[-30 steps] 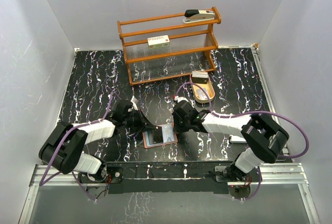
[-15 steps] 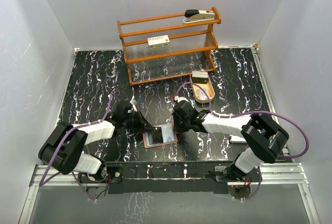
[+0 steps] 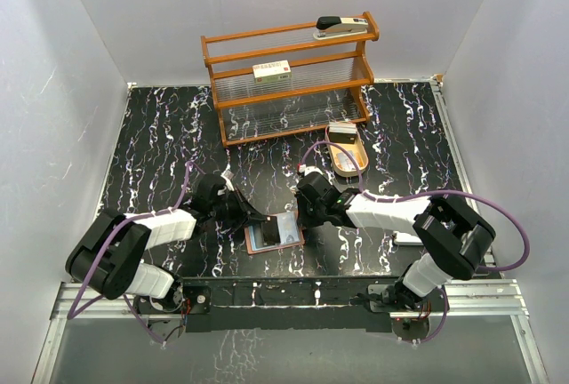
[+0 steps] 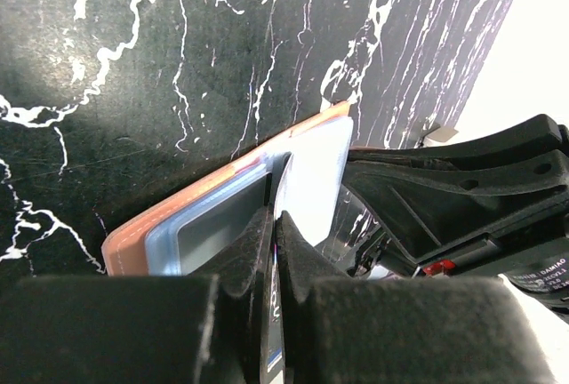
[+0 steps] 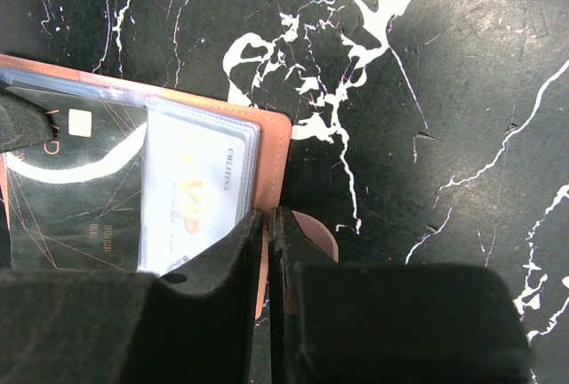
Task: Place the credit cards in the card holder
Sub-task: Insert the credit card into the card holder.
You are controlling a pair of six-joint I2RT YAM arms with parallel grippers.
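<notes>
My left hand (image 4: 274,224) pinches thin glossy dark card (image 5: 80,188), lying over open reddish leather-look card holder (image 3: 275,232), flat on black veined tabletop (image 3: 160,135). My right hand (image 5: 268,220), nearly closed, nips holder's edge. Under clear pocket: pale card (image 5: 191,193).

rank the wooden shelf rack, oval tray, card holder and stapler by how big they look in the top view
1. shelf rack, clearly the largest
2. oval tray and card holder look about alike, so they are not ranked against each other
3. stapler, the smallest
</notes>
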